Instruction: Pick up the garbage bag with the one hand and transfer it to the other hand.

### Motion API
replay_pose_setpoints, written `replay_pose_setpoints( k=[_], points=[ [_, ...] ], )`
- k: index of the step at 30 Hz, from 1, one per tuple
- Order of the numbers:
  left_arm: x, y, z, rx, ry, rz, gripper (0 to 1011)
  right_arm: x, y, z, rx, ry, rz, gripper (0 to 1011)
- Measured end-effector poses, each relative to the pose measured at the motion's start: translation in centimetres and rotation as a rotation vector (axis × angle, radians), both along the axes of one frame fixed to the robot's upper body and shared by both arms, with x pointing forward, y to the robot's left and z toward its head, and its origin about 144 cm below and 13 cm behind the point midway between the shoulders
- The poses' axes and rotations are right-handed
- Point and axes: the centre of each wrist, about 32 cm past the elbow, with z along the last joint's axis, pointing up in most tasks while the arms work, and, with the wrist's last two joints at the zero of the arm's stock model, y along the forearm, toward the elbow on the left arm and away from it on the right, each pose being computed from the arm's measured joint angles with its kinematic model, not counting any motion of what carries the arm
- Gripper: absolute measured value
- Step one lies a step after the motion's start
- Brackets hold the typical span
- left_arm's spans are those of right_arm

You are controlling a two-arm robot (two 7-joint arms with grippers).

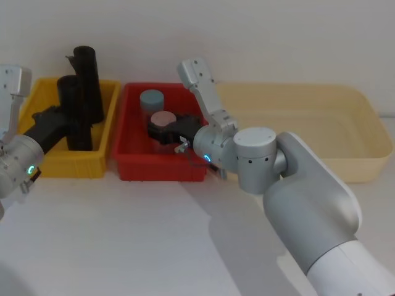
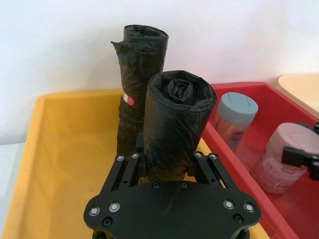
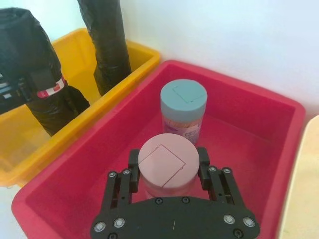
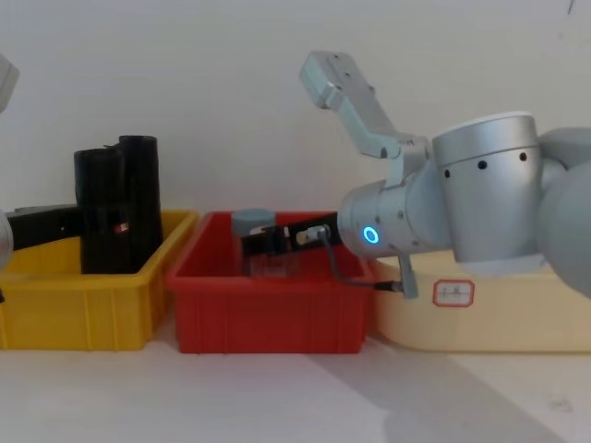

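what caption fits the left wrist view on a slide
Left gripper closed on the garbage bag in the yellow bin, slimmer roll behind; right gripper at the pink-lidded jar beside.

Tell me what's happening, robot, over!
Left gripper clamped on garbage bag, upright in yellow bin. Right gripper around pink-lidded jar, red bin. Slimmer roll close behind bag.

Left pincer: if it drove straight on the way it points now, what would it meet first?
The garbage bag, standing directly ahead of the left pincer in the yellow bin. The slimmer black roll comes next beyond it, though the depth between them is unclear.
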Motion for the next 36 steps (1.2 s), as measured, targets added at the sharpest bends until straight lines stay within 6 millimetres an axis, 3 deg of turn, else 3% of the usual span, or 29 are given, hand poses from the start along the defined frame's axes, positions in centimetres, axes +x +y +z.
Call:
replay_pose_setpoints(
  k=[19, 36],
  points=[
    [0.0, 0.0, 0.0, 0.0, 0.0, 0.0, 405, -4.1, -2.0, 1.7, 0.035, -0.169, -0.076, 653],
    [0.0, 0.0, 0.0, 0.0, 0.0, 0.0, 405, -8.7, -5.4, 3.6, 0.089, -0.38, -0.299, 652]
  ],
)
